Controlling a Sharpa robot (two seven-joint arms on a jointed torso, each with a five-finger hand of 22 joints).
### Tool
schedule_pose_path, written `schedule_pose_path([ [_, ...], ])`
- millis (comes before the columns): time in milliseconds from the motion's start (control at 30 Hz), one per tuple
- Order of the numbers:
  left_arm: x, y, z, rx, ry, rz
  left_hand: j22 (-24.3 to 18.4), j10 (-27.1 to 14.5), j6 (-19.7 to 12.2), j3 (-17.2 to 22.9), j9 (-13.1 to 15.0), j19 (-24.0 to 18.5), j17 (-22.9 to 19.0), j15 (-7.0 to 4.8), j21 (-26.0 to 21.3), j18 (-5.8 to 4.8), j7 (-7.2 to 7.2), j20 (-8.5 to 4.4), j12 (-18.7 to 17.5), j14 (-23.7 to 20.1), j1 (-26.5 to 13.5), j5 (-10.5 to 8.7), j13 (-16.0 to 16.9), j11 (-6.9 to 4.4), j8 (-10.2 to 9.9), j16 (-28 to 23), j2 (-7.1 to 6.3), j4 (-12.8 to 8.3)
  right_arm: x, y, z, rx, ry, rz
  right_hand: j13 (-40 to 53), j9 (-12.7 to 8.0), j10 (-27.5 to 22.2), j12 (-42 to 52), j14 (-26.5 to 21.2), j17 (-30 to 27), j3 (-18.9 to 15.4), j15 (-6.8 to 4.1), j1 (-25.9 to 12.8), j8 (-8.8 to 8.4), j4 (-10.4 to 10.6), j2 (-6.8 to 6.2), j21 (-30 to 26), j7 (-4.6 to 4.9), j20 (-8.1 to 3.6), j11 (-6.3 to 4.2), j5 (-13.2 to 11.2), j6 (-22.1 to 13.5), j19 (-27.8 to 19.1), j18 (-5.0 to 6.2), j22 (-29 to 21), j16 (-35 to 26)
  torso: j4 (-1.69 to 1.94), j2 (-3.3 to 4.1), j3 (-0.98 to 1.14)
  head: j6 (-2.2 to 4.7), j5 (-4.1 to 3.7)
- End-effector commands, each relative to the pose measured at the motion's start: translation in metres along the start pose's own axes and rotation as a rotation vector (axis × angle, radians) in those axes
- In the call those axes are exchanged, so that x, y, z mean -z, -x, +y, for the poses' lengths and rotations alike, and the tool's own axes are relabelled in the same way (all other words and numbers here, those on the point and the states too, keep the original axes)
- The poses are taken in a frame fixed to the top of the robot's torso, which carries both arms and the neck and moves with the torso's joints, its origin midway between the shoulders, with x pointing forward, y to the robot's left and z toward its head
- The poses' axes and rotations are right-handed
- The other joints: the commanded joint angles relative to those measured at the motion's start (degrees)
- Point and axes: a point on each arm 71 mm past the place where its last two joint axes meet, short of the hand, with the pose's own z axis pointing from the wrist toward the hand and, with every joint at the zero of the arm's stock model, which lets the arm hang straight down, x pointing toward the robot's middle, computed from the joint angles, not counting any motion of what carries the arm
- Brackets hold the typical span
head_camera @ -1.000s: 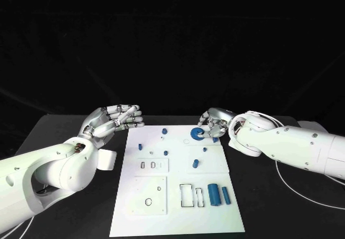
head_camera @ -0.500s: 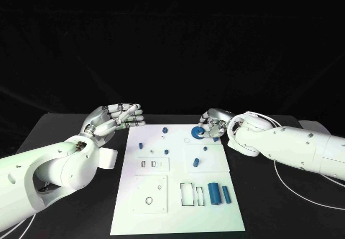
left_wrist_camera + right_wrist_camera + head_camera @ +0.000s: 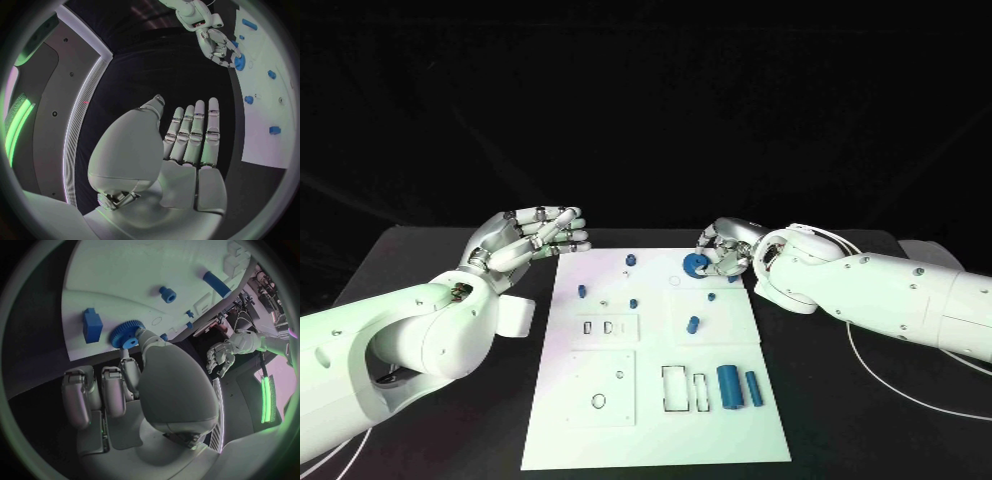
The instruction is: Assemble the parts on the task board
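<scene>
Right hand (image 3: 728,250) pinches blue gear (image 3: 695,265) at task board (image 3: 653,440) far edge, left hand (image 3: 531,238) empty, fingers apart; cylinders (image 3: 730,389) near front edge unplaced, most assembly left.

Blue gear (image 3: 694,264) — white task board (image 3: 655,420), black table (image 3: 444,260).

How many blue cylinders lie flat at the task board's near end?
2: a thick cylinder and a thin cylinder, side by side at its right; none seems hidden.

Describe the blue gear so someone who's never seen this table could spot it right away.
Find the white task board mid-table and go to its far right corner, where the right hand holds the blue gear. It is the only round, toothed part; its neighbours are small pegs and blocks.
</scene>
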Motion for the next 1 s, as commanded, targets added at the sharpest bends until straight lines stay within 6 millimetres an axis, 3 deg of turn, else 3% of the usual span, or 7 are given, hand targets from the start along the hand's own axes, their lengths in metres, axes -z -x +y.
schedule_pose_path([
  [33,-0.001,-0.002,-0.001,0.006,-0.011,0.021,-0.1,0.2,0.1,0.5,-0.1,0.4,0.0,0.24,-0.2,0.86,1.56,-0.08,-0.1,0.2,0.3,-0.34,-0.1,0.19,-0.4,-0.3,0.02,0.0,0.0,-0.005,0.001,0.045,0.001,0.008,2.5,-0.1,0.8,1.0,4.3,7.1,0.6,0.33,0.3,0.36,0.1,0.13,0.3,0.04,0.22,-0.03,0.3,0.9,6.0,-0.8,15.1,0.3,0.02,0.04,0.01,-0.17,-0.02],
  [467,-0.001,-0.002,-0.001,0.006,-0.009,0.021,-0.1,0.3,0.1,0.6,-0.1,0.4,0.1,0.23,-0.2,0.86,1.55,-0.08,-0.2,0.3,0.3,-0.33,0.0,0.17,-0.4,-0.3,0.11,0.0,0.004,-0.006,0.013,0.17,0.041,-0.066,6.3,0.0,3.6,5.2,4.4,7.6,3.5,-0.56,0.4,1.31,0.0,0.27,0.3,-1.31,-0.5,-1.17,1.1,5.7,6.0,-0.8,15.1,0.6,0.01,0.03,-0.03,-0.28,-0.18],
  [533,-0.001,-0.002,-0.001,0.006,-0.009,0.021,-0.1,0.3,0.1,0.6,-0.1,0.4,0.1,0.23,-0.2,0.86,1.55,-0.08,-0.2,0.3,0.3,-0.33,0.0,0.17,-0.4,-0.3,0.11,0.0,0.005,-0.006,0.015,0.179,0.052,-0.082,6.6,0.0,3.9,5.6,4.4,7.6,4.8,-0.85,0.7,1.19,-0.2,0.25,0.3,-1.6,-0.81,-1.44,-1.1,6.3,6.0,-0.8,15.1,0.6,0.03,0.01,0.0,-0.27,-0.16],
  [633,-0.001,-0.002,-0.001,0.006,-0.008,0.021,-0.1,0.3,0.1,0.6,-0.1,0.4,0.1,0.23,-0.2,0.86,1.55,-0.08,-0.2,0.3,0.3,-0.33,0.0,0.17,-0.4,-0.3,0.11,0.0,0.007,-0.005,0.02,0.182,0.075,-0.115,6.9,0.0,4.1,5.9,4.4,7.6,5.4,-0.92,0.6,1.17,-0.2,0.29,0.3,-1.69,-0.88,-1.53,-1.0,6.6,6.0,-0.8,15.1,0.6,0.05,0.01,-0.01,-0.15,-0.13],
  [1000,-0.002,-0.002,-0.001,0.007,-0.008,0.023,-0.1,0.3,0.1,0.7,-0.1,0.4,0.1,0.23,-0.2,0.86,1.53,-0.08,-0.2,0.3,0.4,-0.34,0.0,0.16,-0.4,-0.4,0.18,0.0,0.016,-0.002,0.053,0.177,0.182,-0.233,7.5,0.0,4.6,6.4,4.5,7.9,7.1,-1.1,-1.0,0.77,0.3,-0.36,0.3,-1.87,-1.12,-1.71,0.1,7.4,6.0,-0.8,15.1,0.7,0.06,-0.01,-0.02,0.13,0.1],
])
